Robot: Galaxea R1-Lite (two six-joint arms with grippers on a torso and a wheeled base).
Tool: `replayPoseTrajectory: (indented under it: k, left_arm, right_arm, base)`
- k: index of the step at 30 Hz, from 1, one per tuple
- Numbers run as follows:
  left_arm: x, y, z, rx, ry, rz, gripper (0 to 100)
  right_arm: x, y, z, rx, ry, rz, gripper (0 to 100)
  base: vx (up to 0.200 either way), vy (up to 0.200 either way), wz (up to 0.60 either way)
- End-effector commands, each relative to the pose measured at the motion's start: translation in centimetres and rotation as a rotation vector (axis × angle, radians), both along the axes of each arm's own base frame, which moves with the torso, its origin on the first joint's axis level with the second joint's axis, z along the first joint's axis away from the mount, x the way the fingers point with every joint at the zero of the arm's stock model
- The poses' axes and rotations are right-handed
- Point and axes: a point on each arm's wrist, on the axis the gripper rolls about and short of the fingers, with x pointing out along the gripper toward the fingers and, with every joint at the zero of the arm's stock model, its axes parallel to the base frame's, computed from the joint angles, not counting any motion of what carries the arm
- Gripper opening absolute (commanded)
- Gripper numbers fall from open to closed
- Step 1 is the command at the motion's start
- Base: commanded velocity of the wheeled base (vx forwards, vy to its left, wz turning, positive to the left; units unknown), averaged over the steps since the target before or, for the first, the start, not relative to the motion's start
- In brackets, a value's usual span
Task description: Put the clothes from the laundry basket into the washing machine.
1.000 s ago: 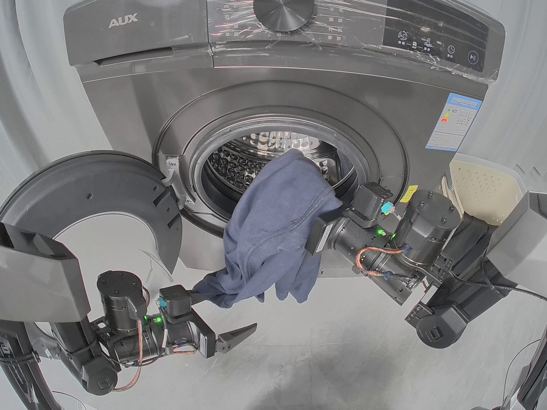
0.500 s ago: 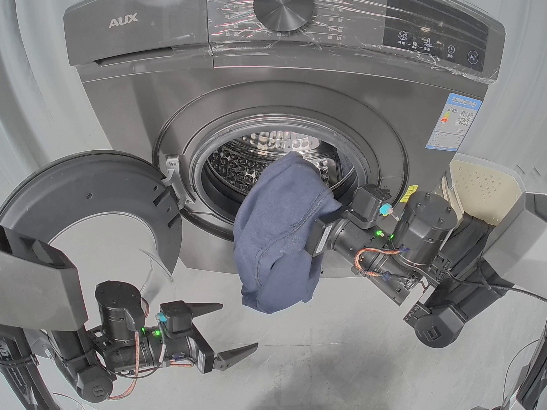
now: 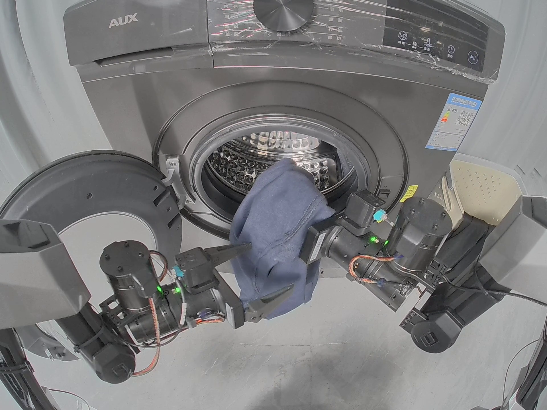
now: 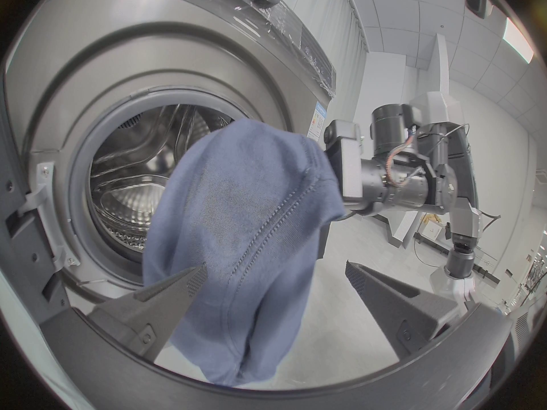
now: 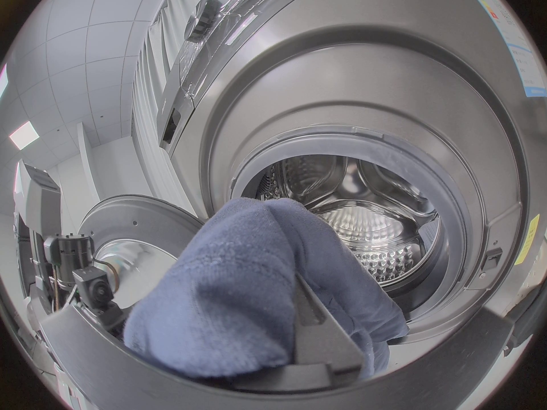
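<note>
The left pincer (image 3: pixel 270 267), jaws apart, straddles the blue garment (image 3: pixel 279 212) clamped in the right pincer (image 5: pixel 273 320), probably to bundle it into the drum (image 3: pixel 268 146).

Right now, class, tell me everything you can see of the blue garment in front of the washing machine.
The blue garment is a soft, knitted-looking piece in dusty navy with a stitched seam running down it. It is bunched and draped over the right gripper. Its top is raised before the open mouth of the washing machine, and the rest hangs in folds outside. The open left gripper brackets its lower part, one side each way; whether it touches the cloth is unclear.
</note>
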Motion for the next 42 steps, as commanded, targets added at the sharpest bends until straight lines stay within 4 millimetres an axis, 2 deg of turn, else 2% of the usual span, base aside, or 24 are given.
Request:
replayPoseTrajectory:
  k: [1, 8, 9, 12, 15, 22, 23, 29, 32, 35, 39, 40, 41, 42]
  left_arm:
    - [2.5, -1.9, -2.1, 0.009, 0.019, -0.004, 100]
    - [5.0, -3.1, -4.0, 0.011, 0.019, 0.014, 100]
    - [5.0, -3.1, -4.0, 0.011, 0.019, 0.014, 100]
    - [7.0, -3.9, -4.0, -0.034, -0.002, 0.084, 100]
    - [8.6, -3.8, -3.9, -0.066, -0.020, 0.127, 100]
    - [10.0, -4.1, -4.4, -0.077, -0.037, 0.159, 100]
    - [10.0, -4.1, -4.5, -0.079, -0.036, 0.167, 0]
    - [10.0, -4.0, -4.3, -0.083, -0.038, 0.174, 0]
    - [10.2, -3.6, -4.1, -0.094, -0.032, 0.192, 0]
    - [10.4, -2.9, -3.4, -0.110, -0.043, 0.239, 0]
    - [9.7, -2.3, -1.1, -0.158, -0.061, 0.254, 0]
    - [9.7, -2.3, -1.1, -0.158, -0.061, 0.254, 0]
    - [9.0, -2.0, 0.2, -0.178, -0.071, 0.252, 0]
    - [8.8, -2.0, 0.5, -0.181, -0.074, 0.249, 0]
  right_arm:
    - [-0.6, 0.5, 0.1, 0.002, 0.003, 0.001, 0]
    - [-1.8, 1.5, 0.0, 0.005, 0.013, 0.026, 0]
    - [-1.8, 1.5, 0.0, 0.005, 0.013, 0.026, 0]
    - [-3.1, 1.9, -0.4, -0.010, 0.035, 0.035, 0]
    - [-3.8, 2.1, -0.6, -0.014, 0.050, 0.052, 0]
    - [-4.5, 2.3, -0.1, 0.002, 0.050, 0.061, 0]
    - [-4.6, 2.3, -0.1, 0.006, 0.053, 0.064, 0]
    - [-4.5, 2.2, -0.1, 0.012, 0.054, 0.060, 0]
    - [-4.3, 1.2, 0.8, 0.032, 0.043, 0.038, 0]
    - [-3.9, -0.7, 1.0, 0.028, 0.048, -0.008, 0]
    - [-3.5, -3.5, -0.6, -0.029, 0.107, -0.073, 0]
    - [-3.5, -3.5, -0.6, -0.029, 0.107, -0.073, 0]
    - [-3.3, -4.6, -1.8, -0.061, 0.141, -0.097, 0]
    - [-3.3, -4.7, -1.9, -0.066, 0.146, -0.099, 0]
  base:
    - [0.000, 0.000, 0.00]
    - [0.000, 0.000, 0.00]
    - [0.000, 0.000, 0.00]
    - [0.000, 0.000, 0.00]
    - [0.000, 0.000, 0.00]
    - [0.000, 0.000, 0.00]
    - [0.000, 0.000, 0.00]
    - [0.000, 0.000, 0.00]
    - [0.000, 0.000, 0.00]
    - [0.000, 0.000, 0.00]
    - [0.000, 0.000, 0.00]
    - [0.000, 0.000, 0.00]
    - [0.000, 0.000, 0.00]
    - [0.000, 0.000, 0.00]
